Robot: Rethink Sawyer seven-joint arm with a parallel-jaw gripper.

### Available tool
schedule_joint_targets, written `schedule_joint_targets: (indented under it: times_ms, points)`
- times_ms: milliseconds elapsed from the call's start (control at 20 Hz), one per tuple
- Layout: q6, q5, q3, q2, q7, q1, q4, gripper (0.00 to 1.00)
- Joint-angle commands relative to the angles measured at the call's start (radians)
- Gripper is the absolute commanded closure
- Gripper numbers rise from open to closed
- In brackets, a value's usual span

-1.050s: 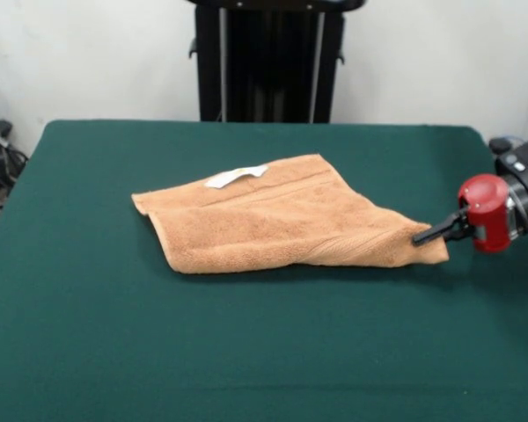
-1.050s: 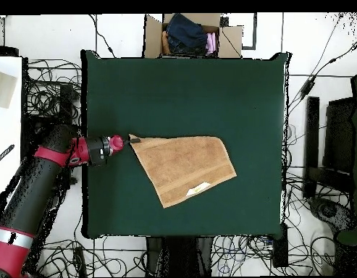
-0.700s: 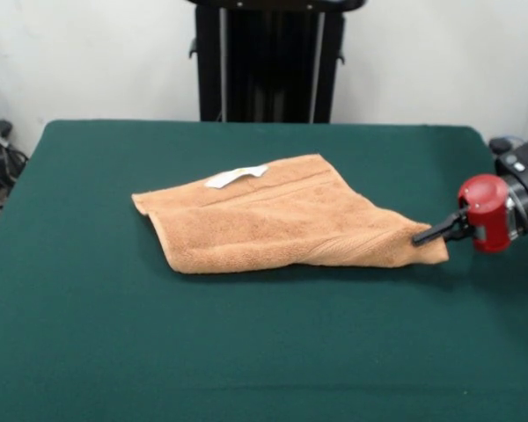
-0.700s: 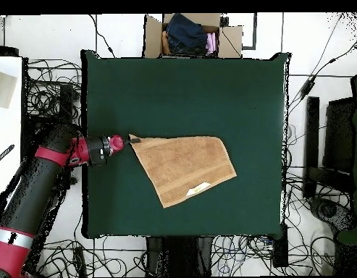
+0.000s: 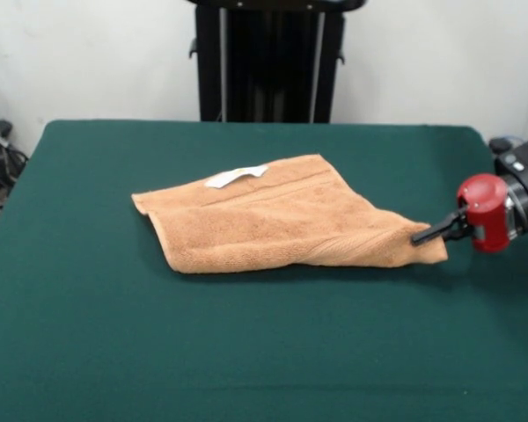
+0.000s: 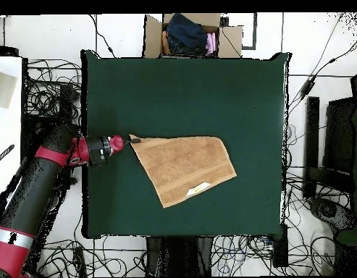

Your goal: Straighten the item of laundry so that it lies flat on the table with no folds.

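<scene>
My gripper (image 5: 422, 236) pinches the pointed corner of the orange-tan towel (image 5: 273, 220) at the right of the front frame; the towel lies folded over, mid-table (image 5: 246, 352), white label (image 5: 236, 176) up. I judge the unfolding step: next I should pull that corner outward.

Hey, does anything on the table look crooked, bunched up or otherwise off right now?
Yes. The towel lies askew on the table, still folded over itself rather than spread flat, its white label showing on top. One corner is drawn out to a point at the gripper. Nothing looks spilled or damaged.
</scene>
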Motion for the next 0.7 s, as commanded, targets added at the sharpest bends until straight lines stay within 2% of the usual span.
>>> schedule_joint_targets:
  times_ms: [50,300,700]
  points:
    - [-0.046,0.023,0.114,-0.029,0.269,-0.026,0.029,1.00]
    - [-0.026,0.013,0.131,-0.084,0.184,-0.064,0.023,1.00]
    - [-0.017,-0.010,0.148,-0.146,0.118,-0.089,0.038,1.00]
